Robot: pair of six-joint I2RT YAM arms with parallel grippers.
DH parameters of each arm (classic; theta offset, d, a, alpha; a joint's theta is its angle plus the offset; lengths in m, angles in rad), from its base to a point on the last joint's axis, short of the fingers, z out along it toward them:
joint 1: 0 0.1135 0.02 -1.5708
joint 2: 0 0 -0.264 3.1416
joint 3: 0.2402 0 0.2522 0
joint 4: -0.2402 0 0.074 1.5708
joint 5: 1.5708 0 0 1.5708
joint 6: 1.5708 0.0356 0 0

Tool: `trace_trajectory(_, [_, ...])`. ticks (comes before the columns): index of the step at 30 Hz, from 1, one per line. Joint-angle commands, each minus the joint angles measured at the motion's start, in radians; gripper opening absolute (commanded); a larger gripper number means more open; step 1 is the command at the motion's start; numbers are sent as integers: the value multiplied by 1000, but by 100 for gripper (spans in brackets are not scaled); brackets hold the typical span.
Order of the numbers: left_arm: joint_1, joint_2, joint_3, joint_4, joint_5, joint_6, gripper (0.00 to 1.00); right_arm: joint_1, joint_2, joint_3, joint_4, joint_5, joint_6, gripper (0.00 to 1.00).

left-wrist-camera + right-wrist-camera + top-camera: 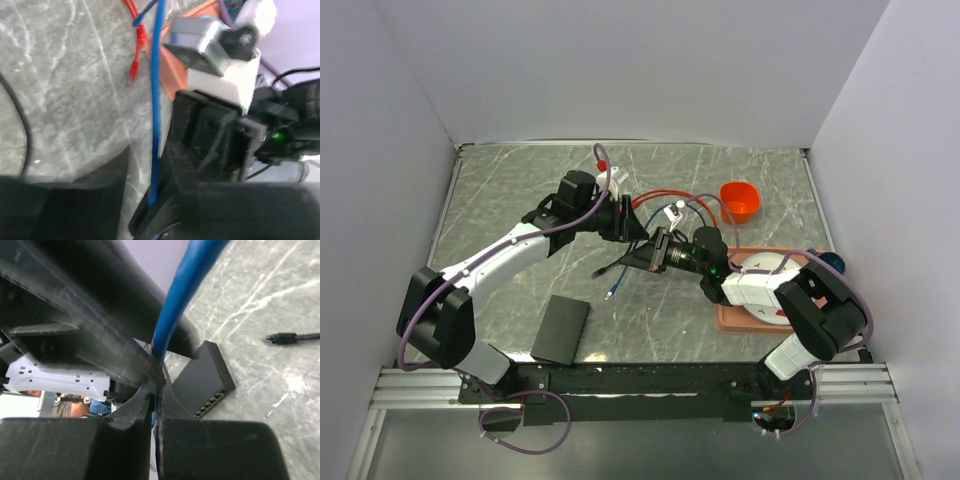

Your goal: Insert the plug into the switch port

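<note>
The blue cable hangs down to its plug, just above the table. My right gripper is shut on this cable well above the plug; it also shows in the top view. My left gripper is right beside it. Its fingers stand apart either side of the cable, not touching it. The flat black switch lies at the front left, with its row of ports facing the right wrist camera. The blue plug is out of both wrist views.
A black cable's plug lies left of the blue plug and also shows in the right wrist view. A red cable loops behind the grippers. An orange cup stands at the back right. A salmon tray holds a white plate.
</note>
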Motion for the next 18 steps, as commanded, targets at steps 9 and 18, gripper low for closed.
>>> trace_trajectory(9, [-6, -404, -176, 59, -269, 31, 99, 3, -398, -39, -326, 358, -109, 0])
trace_trajectory(18, [-26, -574, -336, 179, -194, 32, 90, -20, -570, -36, -536, 472, -20, 0])
